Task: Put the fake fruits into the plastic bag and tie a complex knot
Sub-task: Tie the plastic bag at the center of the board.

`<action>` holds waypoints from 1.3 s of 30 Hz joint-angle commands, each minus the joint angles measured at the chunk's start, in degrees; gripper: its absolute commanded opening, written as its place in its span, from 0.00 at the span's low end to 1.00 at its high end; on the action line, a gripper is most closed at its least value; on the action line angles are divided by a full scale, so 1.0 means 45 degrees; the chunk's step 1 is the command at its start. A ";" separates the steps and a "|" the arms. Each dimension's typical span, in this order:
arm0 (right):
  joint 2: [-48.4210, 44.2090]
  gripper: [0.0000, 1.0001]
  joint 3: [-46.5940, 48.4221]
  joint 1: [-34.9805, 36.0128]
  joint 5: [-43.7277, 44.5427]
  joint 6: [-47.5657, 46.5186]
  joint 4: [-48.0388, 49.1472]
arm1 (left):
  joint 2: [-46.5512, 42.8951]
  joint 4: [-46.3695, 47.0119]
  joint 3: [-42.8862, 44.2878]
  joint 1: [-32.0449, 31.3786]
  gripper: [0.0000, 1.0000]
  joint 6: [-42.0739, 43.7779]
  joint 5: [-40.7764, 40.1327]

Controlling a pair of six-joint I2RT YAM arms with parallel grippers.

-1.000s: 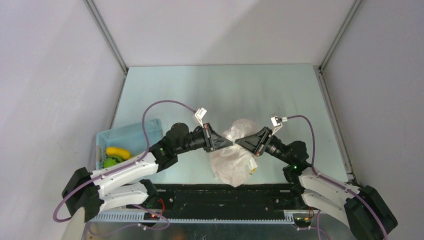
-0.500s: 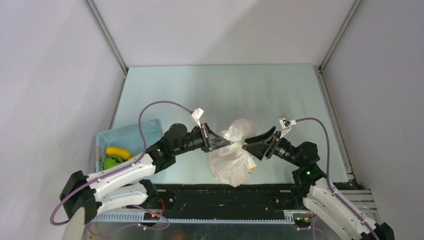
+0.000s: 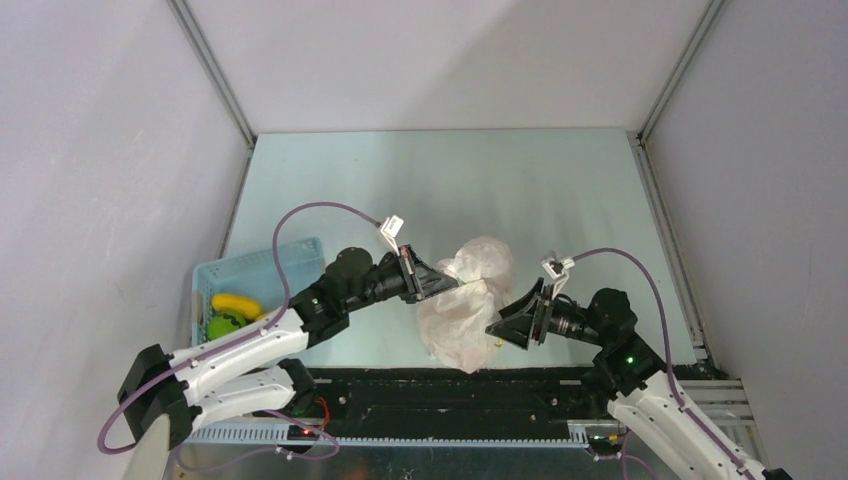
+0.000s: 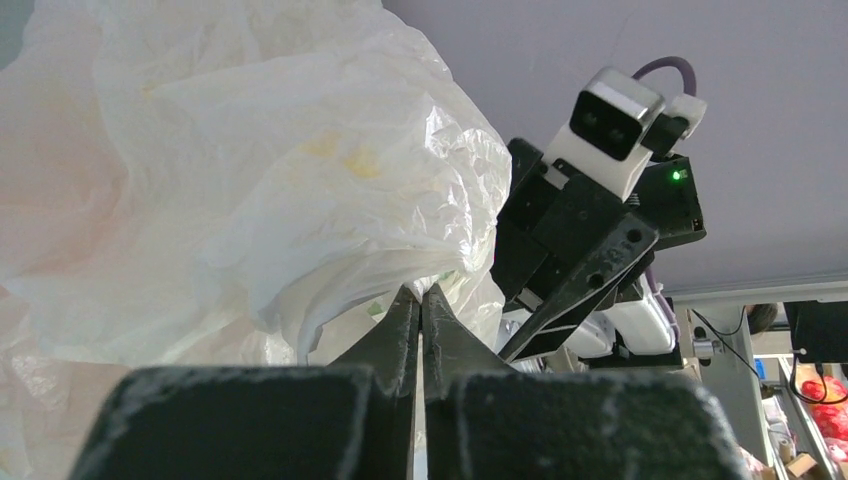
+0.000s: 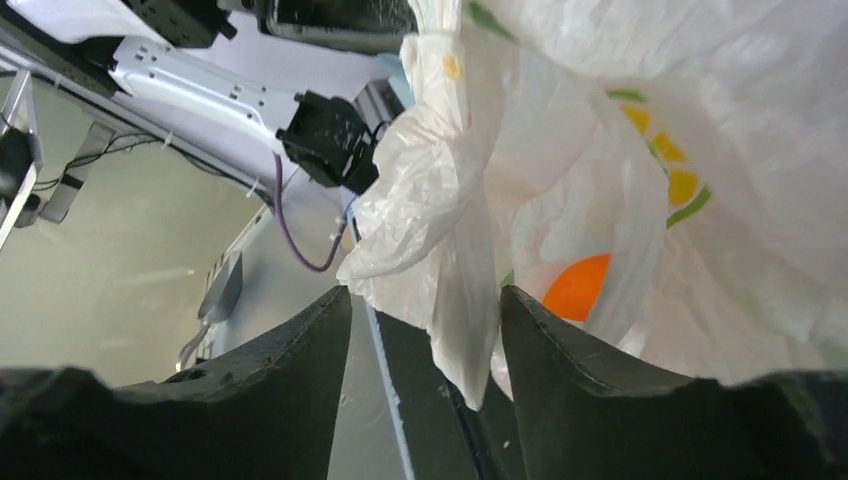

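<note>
Left gripper [image 4: 420,296] pinches shut on a fold of the plastic bag [image 4: 250,150]; right gripper [image 5: 425,300] gapes around a loose tail [image 5: 462,320], ungripped; film looks thin, slippery, so take the bunched neck.

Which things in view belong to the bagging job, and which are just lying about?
Job: plastic bag, pinched by the shut left gripper; open right gripper straddling a strip of the bag; orange fruit inside the bag; yellow fruit and green fruit in the light blue basket.
Lying about: light blue basket, which merely holds those two fruits.
</note>
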 commanded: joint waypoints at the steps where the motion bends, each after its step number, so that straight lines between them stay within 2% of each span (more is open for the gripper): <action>1: 0.0491 0.48 0.0490 0.0762 0.0442 -0.0553 -0.0457 | -0.0371 0.0145 0.0061 -0.0043 0.00 0.0093 -0.0341; 2: 0.0690 0.30 0.0501 0.0862 0.0696 -0.0566 -0.0441 | -0.0516 0.0069 0.0059 -0.0042 0.00 0.0111 -0.0408; 3: 0.0756 0.22 0.0496 0.0895 0.0816 -0.0571 -0.0435 | -0.0632 -0.0016 0.0045 -0.0042 0.00 0.0173 -0.0693; 4: 0.0805 0.09 0.0495 0.0905 0.1219 -0.0565 -0.0460 | -0.0987 -0.0255 -0.0013 -0.0076 0.00 0.0209 -0.0906; 6: 0.0712 0.00 0.0504 0.0898 0.1856 -0.0602 -0.0973 | -0.1688 -0.0546 -0.0213 -0.0092 0.00 0.0287 -0.1879; 12: 0.0629 0.00 0.0494 0.0892 0.3050 -0.0712 -0.1673 | -0.3445 -0.0999 -0.0998 -0.0101 0.00 0.0000 -0.3539; 21: 0.0848 0.00 0.0560 0.0878 0.4445 -0.0578 -0.2165 | -0.4366 -0.1404 -0.0692 -0.0085 0.00 0.0395 -0.3734; 25: 0.1073 0.00 0.0644 0.0879 0.4912 -0.0649 -0.2317 | -0.4264 -0.1207 -0.0117 -0.0030 0.00 0.1060 -0.3096; 29: 0.1451 0.00 0.0894 0.0897 0.5404 -0.0786 -0.2654 | -0.4021 -0.0869 0.0341 0.0217 0.00 0.1675 -0.1731; 34: 0.1995 0.00 0.1005 0.0917 0.6061 -0.0833 -0.2902 | -0.3686 0.0582 0.0503 0.0455 0.00 0.1866 -0.0392; 39: 0.2373 0.00 0.1002 0.0921 0.6632 -0.0778 -0.2914 | -0.3210 0.1200 0.1105 0.0641 0.00 0.2085 0.0705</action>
